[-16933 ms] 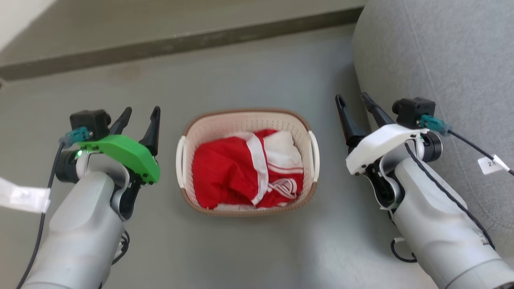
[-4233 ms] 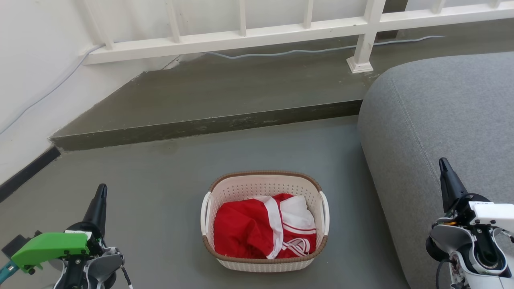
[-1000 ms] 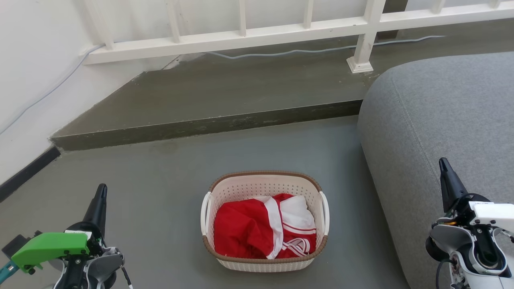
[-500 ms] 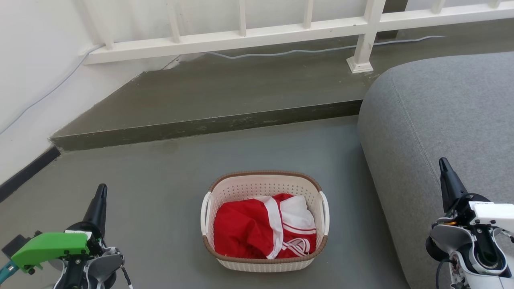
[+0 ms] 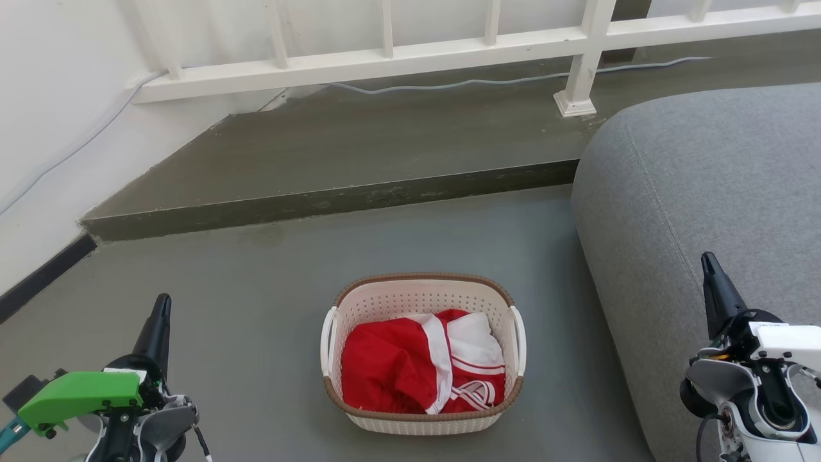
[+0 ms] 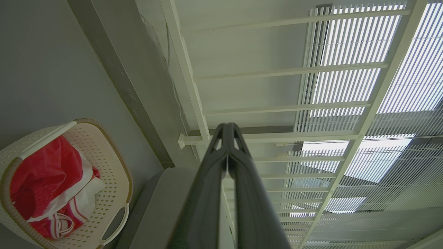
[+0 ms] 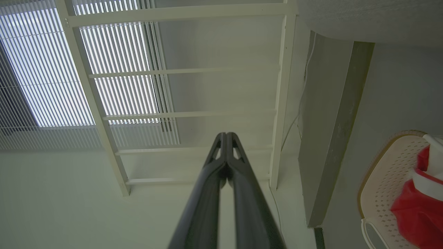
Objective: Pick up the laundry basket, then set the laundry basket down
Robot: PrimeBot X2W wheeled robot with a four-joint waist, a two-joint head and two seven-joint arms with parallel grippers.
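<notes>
The laundry basket [image 5: 423,300] sits on the grey floor in the lower middle of the head view, cream-white with a brown rim and white side handles, holding red and white clothing [image 5: 420,369]. It also appears at the left edge of the left wrist view as the laundry basket [image 6: 114,162] and at the right edge of the right wrist view as the laundry basket [image 7: 384,180]. My left gripper [image 5: 160,308] is at the lower left, well apart from the basket, fingers pressed together. My right gripper [image 5: 709,266] is at the lower right, over the sofa, also shut and empty.
A grey sofa [image 5: 705,179] fills the right side, close to the basket's right handle. A raised concrete step [image 5: 333,199] runs across behind the basket, with a white railing [image 5: 449,51] and a cable beyond. A white wall stands at the left.
Since 16.9 s ago the view has pulled back and both grippers, then open beside the basket, are now shut and higher. Nothing has moved over the last second.
</notes>
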